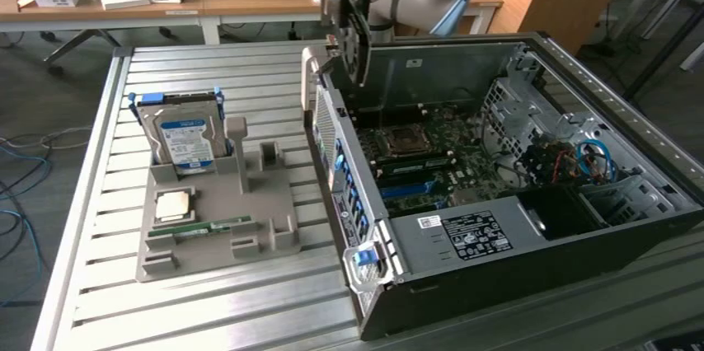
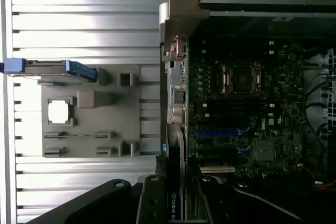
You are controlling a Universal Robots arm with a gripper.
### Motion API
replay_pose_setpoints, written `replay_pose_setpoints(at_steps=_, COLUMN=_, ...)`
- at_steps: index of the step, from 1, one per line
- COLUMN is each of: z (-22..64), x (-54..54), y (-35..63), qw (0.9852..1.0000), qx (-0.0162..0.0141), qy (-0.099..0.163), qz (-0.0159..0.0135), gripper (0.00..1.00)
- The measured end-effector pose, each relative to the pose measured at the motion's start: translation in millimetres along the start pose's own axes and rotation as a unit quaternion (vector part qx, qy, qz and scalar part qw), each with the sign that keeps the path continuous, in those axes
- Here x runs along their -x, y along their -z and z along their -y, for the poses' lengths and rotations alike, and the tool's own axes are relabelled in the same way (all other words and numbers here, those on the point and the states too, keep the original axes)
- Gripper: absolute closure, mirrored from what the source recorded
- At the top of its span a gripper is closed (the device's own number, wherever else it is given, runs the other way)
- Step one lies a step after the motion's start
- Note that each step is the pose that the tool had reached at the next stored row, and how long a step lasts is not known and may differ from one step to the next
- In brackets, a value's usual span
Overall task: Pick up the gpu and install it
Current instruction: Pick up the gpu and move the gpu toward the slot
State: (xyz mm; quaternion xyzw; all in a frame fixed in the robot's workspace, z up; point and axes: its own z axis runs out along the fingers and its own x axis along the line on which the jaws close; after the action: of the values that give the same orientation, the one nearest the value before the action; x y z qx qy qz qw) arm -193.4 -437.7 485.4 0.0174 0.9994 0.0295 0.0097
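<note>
The gpu [image 1: 355, 58] is picked up, the jaws of the gripper [image 1: 352, 13] clamped on it, over the open computer case [image 1: 572, 240]; not yet seated.

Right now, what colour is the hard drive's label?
The hard drive's label is blue with white, clearest in the exterior view.

On the table [image 1: 165, 63], the holder [image 1: 237, 203] is sitting at the exterior view's left of the computer case [image 1: 440, 285]; the gpu [image 1: 354, 58] is hanging above the case.
</note>
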Motion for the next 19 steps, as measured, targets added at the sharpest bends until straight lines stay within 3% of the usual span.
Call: replay_pose_setpoints(at_steps=19, z=-3.0, x=86.3, y=-1.7, qw=1.0000, qx=0.0054, qy=0.000, qz=-0.0011, gripper=0.74)
